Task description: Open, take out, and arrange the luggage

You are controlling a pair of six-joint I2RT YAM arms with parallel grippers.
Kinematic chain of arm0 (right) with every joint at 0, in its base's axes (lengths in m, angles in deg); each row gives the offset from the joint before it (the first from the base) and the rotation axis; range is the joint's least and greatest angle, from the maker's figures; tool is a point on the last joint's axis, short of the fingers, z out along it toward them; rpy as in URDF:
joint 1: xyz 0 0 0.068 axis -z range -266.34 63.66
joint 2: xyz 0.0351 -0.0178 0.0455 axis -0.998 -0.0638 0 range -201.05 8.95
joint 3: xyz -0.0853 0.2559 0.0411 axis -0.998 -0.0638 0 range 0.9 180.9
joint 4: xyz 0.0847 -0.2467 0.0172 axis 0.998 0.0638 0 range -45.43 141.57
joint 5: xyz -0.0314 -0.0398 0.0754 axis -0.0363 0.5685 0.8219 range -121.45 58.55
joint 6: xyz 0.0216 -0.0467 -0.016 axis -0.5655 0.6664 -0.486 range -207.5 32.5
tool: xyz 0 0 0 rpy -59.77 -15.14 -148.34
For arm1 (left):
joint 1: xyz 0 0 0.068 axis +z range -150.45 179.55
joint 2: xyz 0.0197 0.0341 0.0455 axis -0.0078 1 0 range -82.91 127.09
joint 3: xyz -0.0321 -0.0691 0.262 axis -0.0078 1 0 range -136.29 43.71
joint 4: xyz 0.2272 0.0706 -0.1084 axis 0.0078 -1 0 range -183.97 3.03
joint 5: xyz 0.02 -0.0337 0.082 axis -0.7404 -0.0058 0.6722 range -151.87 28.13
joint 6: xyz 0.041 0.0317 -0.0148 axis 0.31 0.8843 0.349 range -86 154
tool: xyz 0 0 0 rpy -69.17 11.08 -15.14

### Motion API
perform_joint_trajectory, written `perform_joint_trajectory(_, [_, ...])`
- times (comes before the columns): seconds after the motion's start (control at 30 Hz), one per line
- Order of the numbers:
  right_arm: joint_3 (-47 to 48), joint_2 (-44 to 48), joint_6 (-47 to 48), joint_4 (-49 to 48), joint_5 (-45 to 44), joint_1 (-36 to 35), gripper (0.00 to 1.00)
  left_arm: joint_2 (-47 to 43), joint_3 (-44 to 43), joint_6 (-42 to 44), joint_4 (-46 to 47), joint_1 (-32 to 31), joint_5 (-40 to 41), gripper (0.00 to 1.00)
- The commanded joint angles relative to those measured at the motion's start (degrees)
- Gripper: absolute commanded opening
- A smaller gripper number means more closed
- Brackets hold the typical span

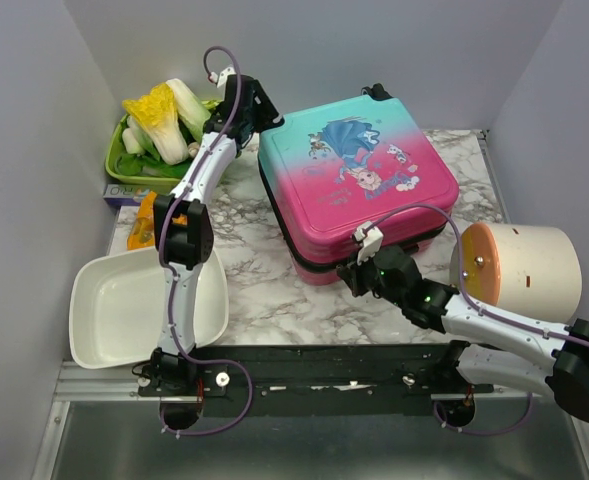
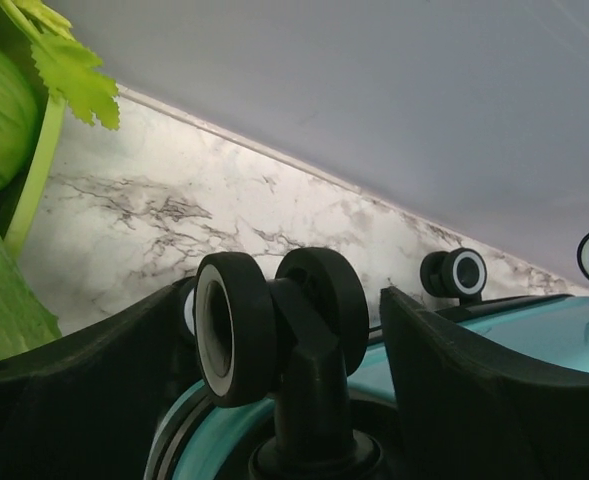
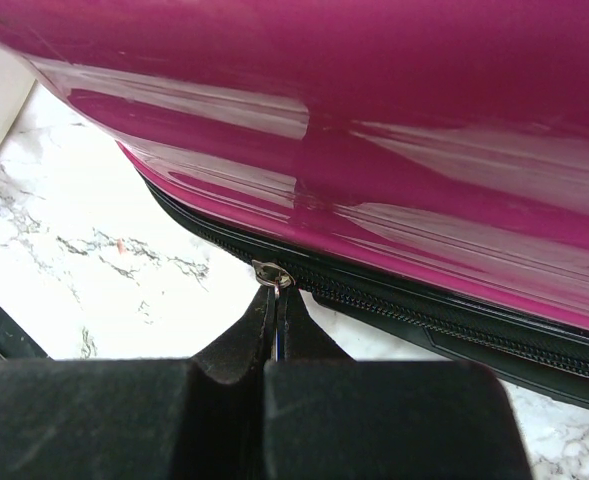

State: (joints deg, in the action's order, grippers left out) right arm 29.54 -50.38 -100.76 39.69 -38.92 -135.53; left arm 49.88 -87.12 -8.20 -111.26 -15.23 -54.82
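right hand [image 1: 352, 272] is closed tight at the near edge of the luggage [image 1: 354, 175]. in the right wrist view its 2 fingers [image 3: 239, 345] meet with no gap, and the small metal zipper pull [image 3: 272, 273] sits pinched at their tips. the black zipper [image 3: 424, 310] runs along the seam under the glossy pink shell, just above the marble table [image 1: 269, 295].

left hand [image 1: 261, 108] is open at the far left corner of the luggage. in the left wrist view its 2 fingers [image 2: 444, 370] stand wide apart, 1 on each side of a black double wheel [image 2: 229, 325] on its stem. whether they touch the wheel, i cannot tell. a 2nd wheel [image 2: 459, 272] shows further along the teal edge, near the back wall.

luggage lies flat and closed in the middle of the table, printed side up, teal at the far end and pink at the near end, turned a little off square.

a white basin [image 1: 124, 300] sits tilted at the near left, partly behind the left arm. a cream cylindrical container [image 1: 534, 270] lies on its side at the right, near the luggage. a green basket [image 1: 119, 165] of leafy vegetables [image 1: 159, 115] stands in the far left corner.
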Motion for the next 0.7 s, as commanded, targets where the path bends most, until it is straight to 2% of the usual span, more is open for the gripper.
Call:
perform_joint_trajectory(0.0, [0.98,2.55,0.69,-3.29,-3.43,-0.12,0.01,3.08,-2.41,-2.28,2.06,0.11,-0.28,0.82])
perform_joint_trajectory(0.2, [0.54,3.96,0.07,-3.03,-5.1,-0.12,0.01,3.61,0.57,-2.36,3.64,0.11,-1.95,0.79])
perform_joint_trajectory(0.3, [0.62,4.13,0.16,-2.76,-5.98,-0.03,0.01,3.62,1.45,-2.8,3.82,0.11,-4.58,0.67])
perform_joint_trajectory(0.33, [0.62,4.14,0.16,-2.59,-6.33,-0.12,0.01,3.18,2.23,-3.24,4.25,0.11,-5.28,0.58])
perform_joint_trajectory(0.4, [0.97,4.31,0.07,-1.97,-7.12,-0.03,0.01,2.3,3.73,-3.95,4.34,0.11,-6.96,0.5])
perform_joint_trajectory(0.43, [1.06,4.4,0.07,-1.8,-7.3,-0.03,0.01,0.73,6.26,-4.64,4.43,0.11,-7.05,0.41])
perform_joint_trajectory(0.5, [1.24,4.75,-0.1,-1.18,-8.09,-0.03,0.01,-1.47,10.57,-5.0,6.0,0.11,-6.96,0.32])
perform_joint_trajectory(0.53, [1.41,4.75,-0.28,-1.01,-8.61,-0.03,0.01,-3.75,14.59,-5.52,7.32,0.11,-7.05,0.19])
perform_joint_trajectory(0.6, [1.68,5.1,-0.98,-0.04,-10.46,-0.12,0.01,-6.04,18.74,-5.88,8.91,0.2,-6.87,0.02])
perform_joint_trajectory(0.67, [2.12,4.93,-2.21,1.27,-12.47,-0.12,0.01,-10.17,25.51,-6.41,11.98,0.2,-6.35,0.0])
